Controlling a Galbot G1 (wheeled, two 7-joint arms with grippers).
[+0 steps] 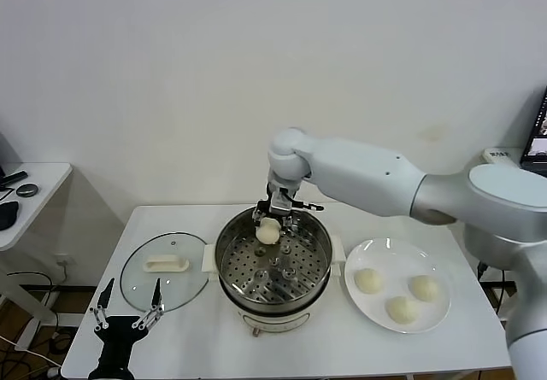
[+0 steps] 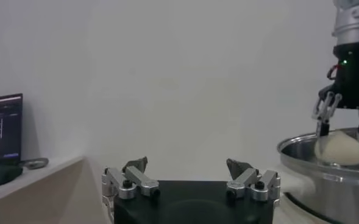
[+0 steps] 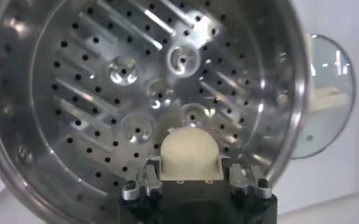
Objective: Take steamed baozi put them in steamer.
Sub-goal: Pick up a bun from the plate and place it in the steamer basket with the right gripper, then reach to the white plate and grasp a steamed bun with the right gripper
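Note:
The steel steamer (image 1: 229,265) stands mid-table with its perforated tray bare. My right gripper (image 1: 272,226) is opening to release a cream baozi (image 1: 268,232) above the far side of the steamer tray. In the right wrist view the baozi (image 3: 189,152) sits between the fingers over the tray (image 3: 94,91). The left wrist view shows the same baozi (image 2: 339,148) above the steamer rim (image 2: 301,146). Three more baozi (image 1: 368,280) (image 1: 423,287) (image 1: 400,309) lie on the white plate (image 1: 442,312) to the right. My left gripper (image 1: 128,306) is open and empty at the front left table edge.
A round glass lid (image 1: 137,286) with a white handle lies on the table left of the steamer, just behind my left gripper. A small side table (image 1: 34,192) stands at far left. A white wall is behind the table.

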